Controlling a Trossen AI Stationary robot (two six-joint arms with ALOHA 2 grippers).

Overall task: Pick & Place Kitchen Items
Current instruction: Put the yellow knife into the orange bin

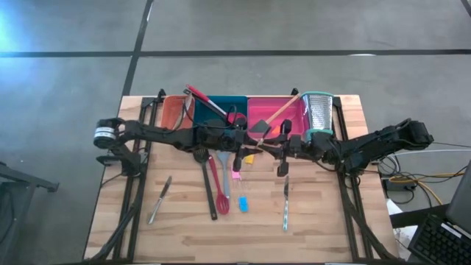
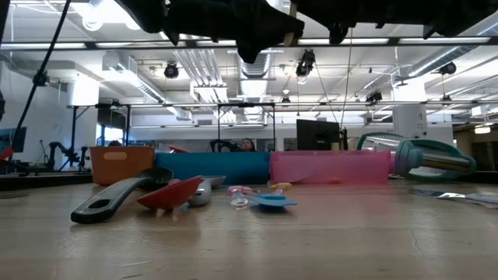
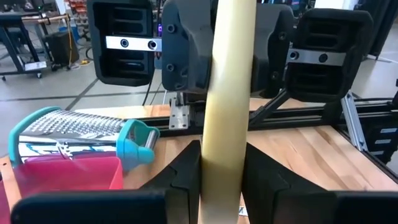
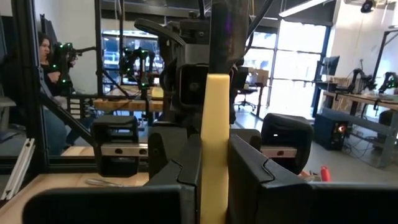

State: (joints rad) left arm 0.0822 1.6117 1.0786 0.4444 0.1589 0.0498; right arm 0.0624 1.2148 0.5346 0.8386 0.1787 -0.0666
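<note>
Both grippers meet above the table's middle, in front of the trays. My left gripper [image 1: 246, 149] and my right gripper [image 1: 274, 149] are both shut on one slim yellow tool [image 1: 249, 157], seen as a pale yellow bar in the left wrist view [image 3: 225, 93] and the right wrist view [image 4: 215, 137]. On the table below lie a black spoon [image 1: 209, 188], a red spatula [image 1: 218, 188], a pink tool [image 1: 237, 174], a blue tool [image 1: 243, 204] and two knives [image 1: 160, 199] [image 1: 285, 204]. My left gripper pinches the yellow tool's handle [image 3: 221, 163] between its two fingers, coming level from the table's left. The handle runs forward along the fingers toward the other gripper. The tool is lifted clear of the table. My right gripper pinches the same yellow handle [image 4: 215, 163] between its two fingers, coming level from the table's right. The handle runs forward along the fingers toward the left gripper. It is clear of the table.
An orange tray [image 1: 172, 110], a teal tray [image 1: 221, 107] with a red-handled tool [image 1: 204, 98], and a pink tray [image 1: 274, 110] with a wooden-handled black spatula [image 1: 280, 114] stand at the far edge. A metal grater [image 1: 318, 114] lies to their right. A person [image 4: 45, 56] sits beyond the table.
</note>
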